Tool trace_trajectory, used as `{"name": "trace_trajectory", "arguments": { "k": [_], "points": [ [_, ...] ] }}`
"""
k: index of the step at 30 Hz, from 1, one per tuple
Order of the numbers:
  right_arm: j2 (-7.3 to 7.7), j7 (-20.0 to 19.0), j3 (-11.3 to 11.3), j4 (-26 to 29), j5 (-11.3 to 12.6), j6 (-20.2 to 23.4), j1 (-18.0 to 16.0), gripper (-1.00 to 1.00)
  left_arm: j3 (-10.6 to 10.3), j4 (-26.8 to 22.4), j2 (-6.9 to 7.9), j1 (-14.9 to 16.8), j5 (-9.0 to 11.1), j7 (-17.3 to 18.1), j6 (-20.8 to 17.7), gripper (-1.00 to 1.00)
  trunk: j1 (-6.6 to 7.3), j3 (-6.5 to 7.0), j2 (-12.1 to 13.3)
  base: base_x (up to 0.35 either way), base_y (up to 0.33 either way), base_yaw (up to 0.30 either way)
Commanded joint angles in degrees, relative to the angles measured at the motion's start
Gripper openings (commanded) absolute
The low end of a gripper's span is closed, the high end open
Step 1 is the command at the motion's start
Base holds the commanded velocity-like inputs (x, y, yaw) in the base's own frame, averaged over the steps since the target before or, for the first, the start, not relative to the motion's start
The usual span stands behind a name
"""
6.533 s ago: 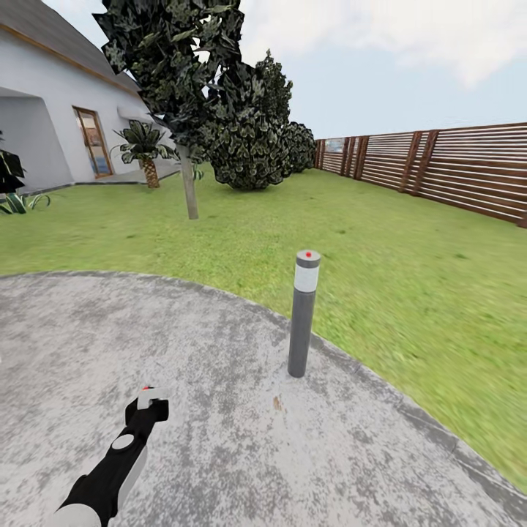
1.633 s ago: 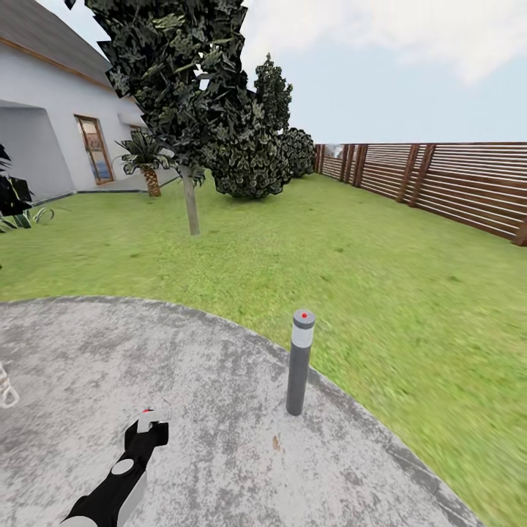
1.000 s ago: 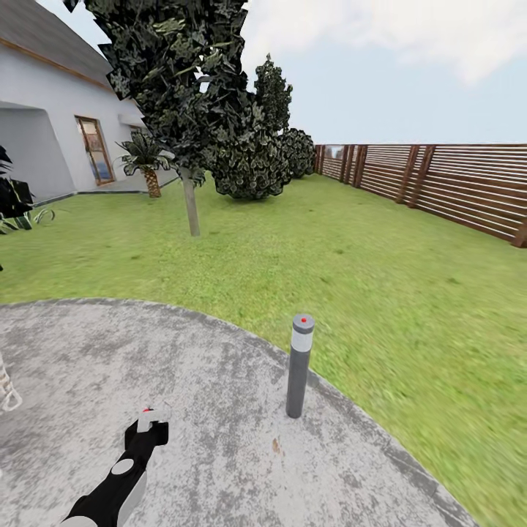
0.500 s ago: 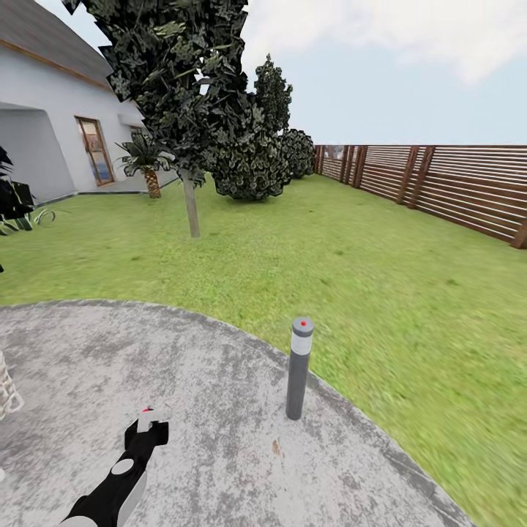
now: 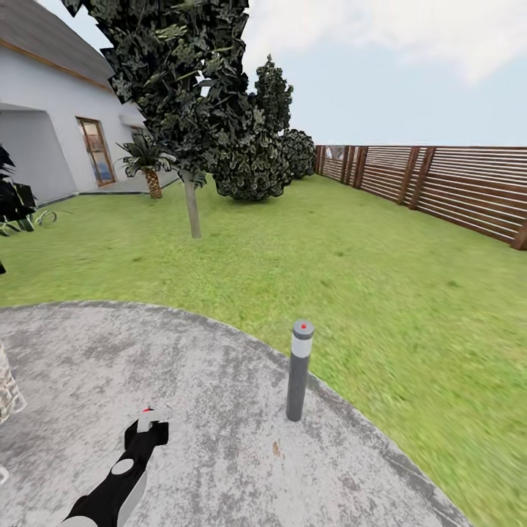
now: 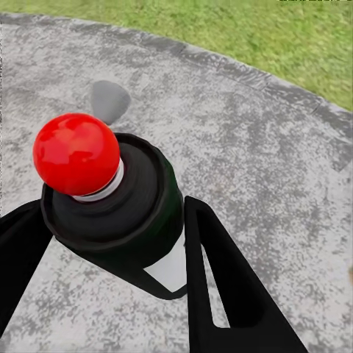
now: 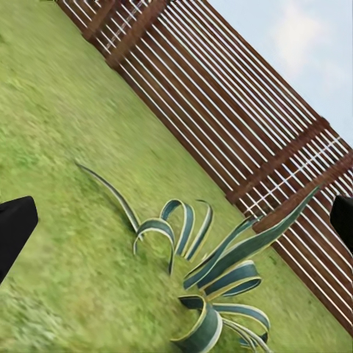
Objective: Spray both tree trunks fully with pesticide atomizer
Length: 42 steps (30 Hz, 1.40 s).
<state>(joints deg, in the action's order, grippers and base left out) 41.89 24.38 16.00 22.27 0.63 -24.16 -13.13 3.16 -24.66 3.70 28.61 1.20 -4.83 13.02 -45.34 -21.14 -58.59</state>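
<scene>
My left gripper [image 5: 149, 428] is low at the left of the head view, shut on the pesticide atomizer [image 5: 148, 418], a dark bottle with a pale head and a red spot. In the left wrist view the atomizer [image 6: 110, 198] sits between my two black fingers [image 6: 220, 287] above the grey paved floor [image 6: 250, 140]. One tree stands on the lawn ahead, its trunk [image 5: 193, 209] bare and grey under a dark leafy canopy [image 5: 176, 73]. My right gripper [image 7: 176, 224] is open, facing grass and fence.
A grey lamp post [image 5: 299, 369] with a red dot stands at the patio's edge ahead. Dark bushy trees [image 5: 252, 161] grow behind the trunk. A white house [image 5: 44, 124] is at left, a slatted wooden fence [image 5: 439, 187] at right. A striped spiky plant [image 7: 209, 279] lies near the right gripper.
The whole view has shifted: the lamp post now looks smaller and lower than 6.5 s ago, and a pale lattice object has crept in at the left edge. The left gripper still holds the atomizer.
</scene>
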Motion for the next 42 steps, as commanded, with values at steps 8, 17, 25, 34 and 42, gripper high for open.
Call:
{"name": "trace_trajectory", "arguments": {
  "k": [8, 17, 25, 34, 42],
  "points": [
    [-0.71, 0.0, 0.0, 0.0, 0.0, -0.3, 0.0, 1.0, 0.0, 0.1, -0.01, 0.0, 0.1, -0.1, 0.2, -1.0, 1.76, 1.67, 3.2, 0.0, 0.0, 0.219],
    [-6.88, -6.7, -0.1, -0.3, -0.1, -0.1, 0.0, 1.0, 0.1, 0.1, 0.0, 0.0, 0.1, -0.1, 0.2, -1.0, 3.74, 3.48, 6.8, 0.0, 0.0, 0.17],
    [-16.7, -22.6, -0.1, -6.4, -0.4, -0.2, 0.0, 1.0, 0.0, 0.1, 0.0, 0.0, 0.2, -0.1, 0.2, -1.0, 5.5, 4.92, 10.0, 0.0, 0.0, 0.006],
    [-25.93, -24.8, -0.1, -7.4, -0.4, -0.2, 0.0, 1.0, 0.0, 0.1, -0.05, 0.0, 0.2, -0.1, 0.2, -1.0, 7.47, 6.53, 13.6, 0.0, 0.0, 0.0],
    [-27.06, -24.9, 0.1, -7.4, -0.4, -0.3, 0.0, 1.0, -0.1, 0.1, -0.08, 0.0, 0.2, -0.1, 0.2, -1.0, 9.23, 7.97, 16.8, 0.0, 0.0, 0.0]
  ]
}}
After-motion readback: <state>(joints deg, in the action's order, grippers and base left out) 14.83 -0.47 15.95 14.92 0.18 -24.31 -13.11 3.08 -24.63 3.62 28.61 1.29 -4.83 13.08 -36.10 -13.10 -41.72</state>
